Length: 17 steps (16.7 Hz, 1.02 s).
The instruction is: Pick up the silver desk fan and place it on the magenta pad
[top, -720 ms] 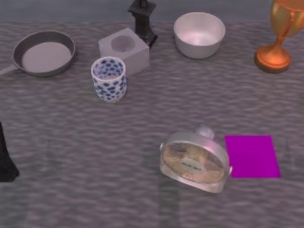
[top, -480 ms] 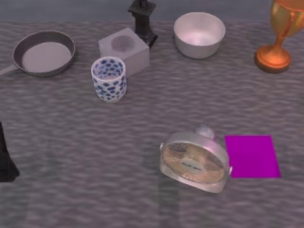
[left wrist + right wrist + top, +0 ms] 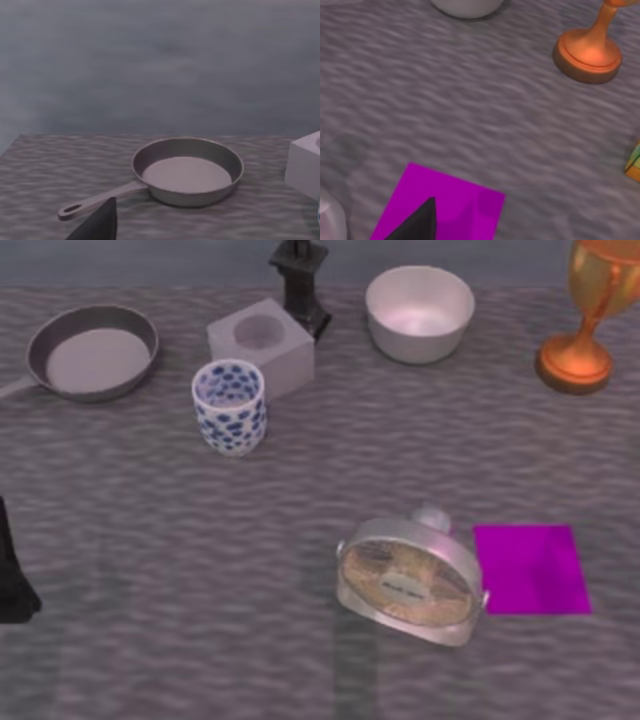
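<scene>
My right gripper [image 3: 417,220] shows only as one dark finger tip in the right wrist view, hanging over the magenta pad [image 3: 440,207]; can't tell if it's open or closed. It's out of the top view entirely. Left gripper [image 3: 100,225]: same story, one dark tip in its wrist view, facing the grey frying pan [image 3: 187,172]; the arm is parked at the counter's left edge [image 3: 15,580], state unknown. What changed: nearly nothing. Fan, pad and clutter sit exactly where they were a moment ago; the only difference is a faint shadow now darkening part of the pad in the top view, so I judge my right arm is drifting in above it. Task-wise: approach only, no grasp yet. The silver desk fan [image 3: 408,581] lies grille up on the counter [image 3: 200,540], its right edge just beside the magenta pad's left edge, pad bare. The fan has a small pale centre label, text too small to read. No other writing visible. Further out: blue-dotted cup [image 3: 229,406], grey cube [image 3: 262,345], white bowl [image 3: 419,312], orange trophy [image 3: 590,315].
</scene>
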### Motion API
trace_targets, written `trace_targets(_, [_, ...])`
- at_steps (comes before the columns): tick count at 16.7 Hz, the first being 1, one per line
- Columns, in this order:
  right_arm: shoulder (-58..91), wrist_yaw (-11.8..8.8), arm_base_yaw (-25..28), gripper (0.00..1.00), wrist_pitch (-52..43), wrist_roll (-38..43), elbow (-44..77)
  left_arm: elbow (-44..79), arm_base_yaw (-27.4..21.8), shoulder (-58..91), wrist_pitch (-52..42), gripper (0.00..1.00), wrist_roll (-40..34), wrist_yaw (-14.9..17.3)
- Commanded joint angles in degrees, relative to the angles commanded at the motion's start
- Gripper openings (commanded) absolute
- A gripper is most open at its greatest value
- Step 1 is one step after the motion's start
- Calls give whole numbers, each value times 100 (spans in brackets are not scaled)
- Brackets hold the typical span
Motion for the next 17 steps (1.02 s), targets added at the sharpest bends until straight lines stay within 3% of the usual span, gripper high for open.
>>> trace_targets(10, [5631, 2, 2105, 100, -3749, -1111, 5365, 0, 0, 0, 0, 100, 0, 0])
trace_targets(17, [7847, 2, 2943, 100, -5420, -1564, 7321, 0, 0, 0, 0, 100, 0, 0])
